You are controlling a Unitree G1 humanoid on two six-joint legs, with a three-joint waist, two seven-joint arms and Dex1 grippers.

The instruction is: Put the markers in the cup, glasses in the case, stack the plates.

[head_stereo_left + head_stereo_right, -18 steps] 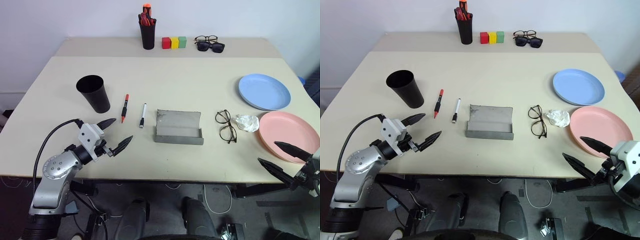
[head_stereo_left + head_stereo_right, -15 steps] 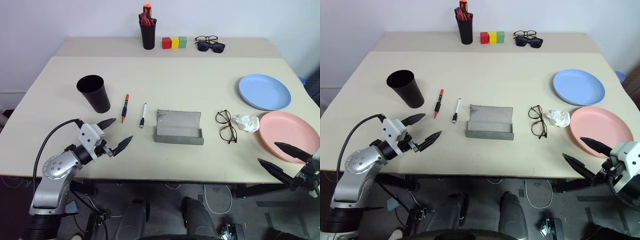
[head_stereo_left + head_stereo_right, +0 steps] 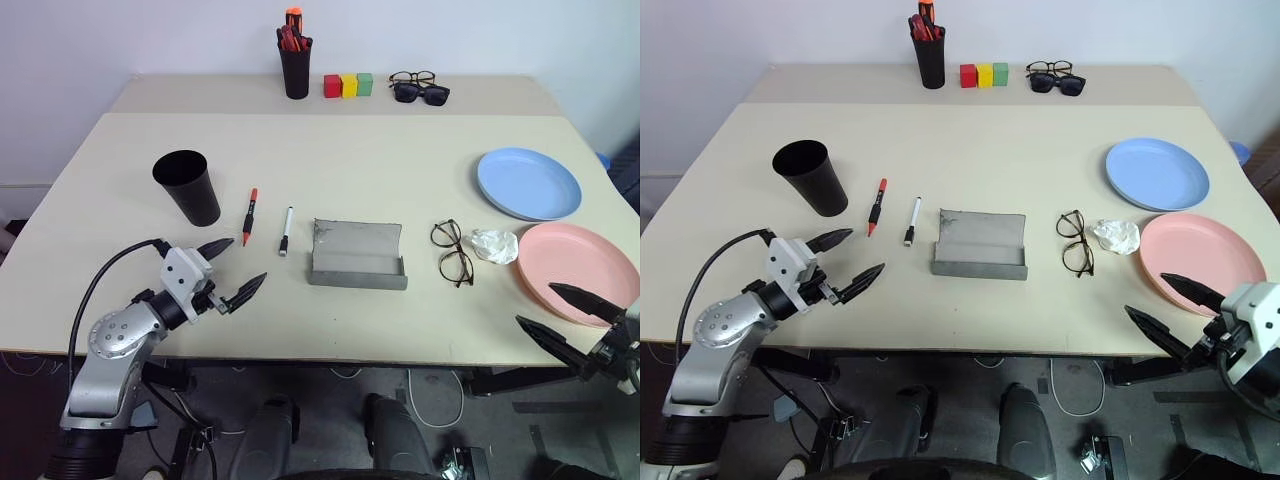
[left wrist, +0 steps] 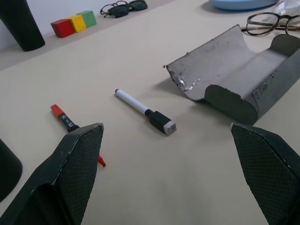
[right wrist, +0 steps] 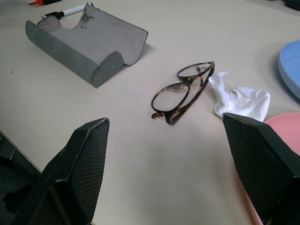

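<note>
Nothing's been picked up so far. The left gripper (image 3: 232,270) is hovering wide open and empty at the lower left of the head view. The red marker (image 3: 249,215) and white marker (image 3: 286,230) are lying just above it, both running top to bottom, with the cup (image 3: 187,187) up-left. The right gripper (image 3: 567,318), also open and empty, is sitting way off lower right by the pink plate (image 3: 578,270). Can't read any writing or brands.
</note>
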